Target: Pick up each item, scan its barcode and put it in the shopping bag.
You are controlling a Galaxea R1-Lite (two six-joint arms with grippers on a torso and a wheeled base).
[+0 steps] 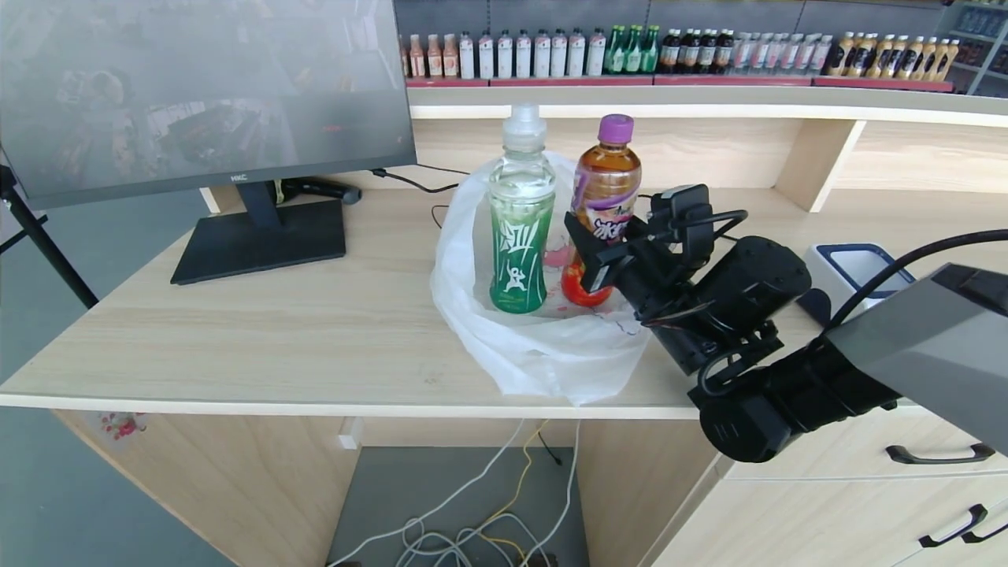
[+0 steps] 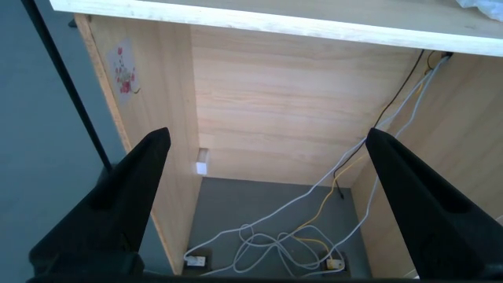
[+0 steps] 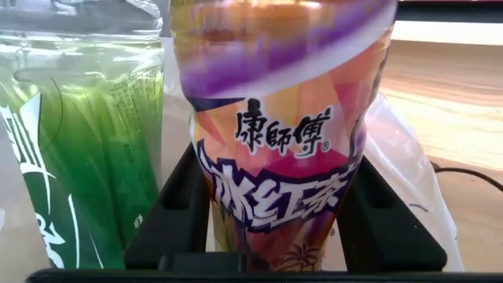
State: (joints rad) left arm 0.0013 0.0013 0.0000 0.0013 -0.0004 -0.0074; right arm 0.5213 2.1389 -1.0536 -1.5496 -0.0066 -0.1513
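A tea bottle (image 1: pixel 606 177) (image 3: pixel 275 157) with a purple cap stands upright inside the white shopping bag (image 1: pixel 551 354) (image 3: pixel 416 181) on the counter. My right gripper (image 1: pixel 592 256) (image 3: pixel 275 244) is shut on its lower half, one finger on each side of the label. A green drink bottle (image 1: pixel 520 228) (image 3: pixel 71 157) with a clear cap stands upright in the bag, close beside the tea bottle on its left. My left gripper (image 2: pixel 267 137) hangs open in front of the counter's front edge, holding nothing, facing the wooden panel and floor cables.
A monitor (image 1: pixel 197 87) on a black stand occupies the counter's back left, with a black handheld scanner (image 1: pixel 315 189) behind it. A white and blue scanner box (image 1: pixel 854 264) sits at the right. Shelves of bottles (image 1: pixel 669 51) line the back. Bare counter lies left of the bag.
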